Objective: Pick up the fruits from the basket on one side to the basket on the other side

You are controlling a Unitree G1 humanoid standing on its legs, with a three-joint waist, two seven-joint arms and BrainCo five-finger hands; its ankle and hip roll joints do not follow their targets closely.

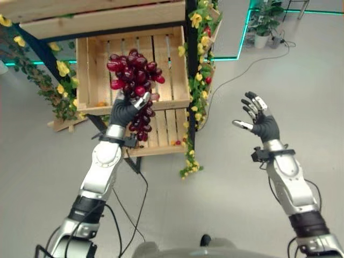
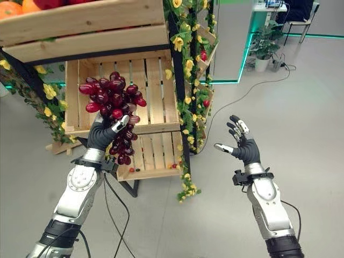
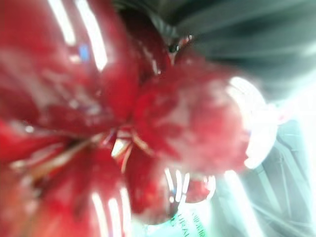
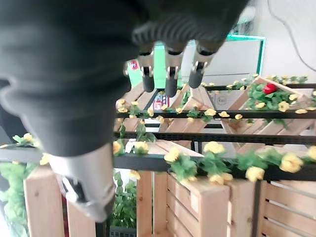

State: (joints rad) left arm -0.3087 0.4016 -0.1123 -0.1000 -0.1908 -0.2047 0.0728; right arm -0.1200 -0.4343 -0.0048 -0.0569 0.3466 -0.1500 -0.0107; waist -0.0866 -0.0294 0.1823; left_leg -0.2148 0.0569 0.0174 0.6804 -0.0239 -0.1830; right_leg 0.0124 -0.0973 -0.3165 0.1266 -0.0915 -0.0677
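Right now the grapes [image 1: 131,75] sit in the left hand [image 1: 124,111], fingers [image 1: 143,102] curled round the bunch near its middle. Long axis runs roughly vertical: most of the bunch bulges above the fist, and a shorter tail [image 1: 141,127] hangs below it past the wrist. The left wrist view shows red grapes pressed right up against the camera, so the grip looks tight.

Bunch is held clear, in front of the middle crate [image 1: 174,80] of the wooden rack [image 2: 177,64], not resting on any slat that I can see. That crate looks mostly bare; a lower crate [image 1: 166,137] under it has a few small bits at its front edge. Top crate [image 2: 80,19] holds orange and red fruit [image 2: 13,8].

Right hand [image 1: 259,119] is well apart to the right, over the open floor [image 1: 279,70], palm facing away, fingers spread and straight, holding nothing.

Key relation: the grapes are entirely on the left side, already gripped, so the left arm is the one to carry. Can't tell which crate is the target. Risk, as I judge it: the hanging tail could snag a crate edge on the way in.
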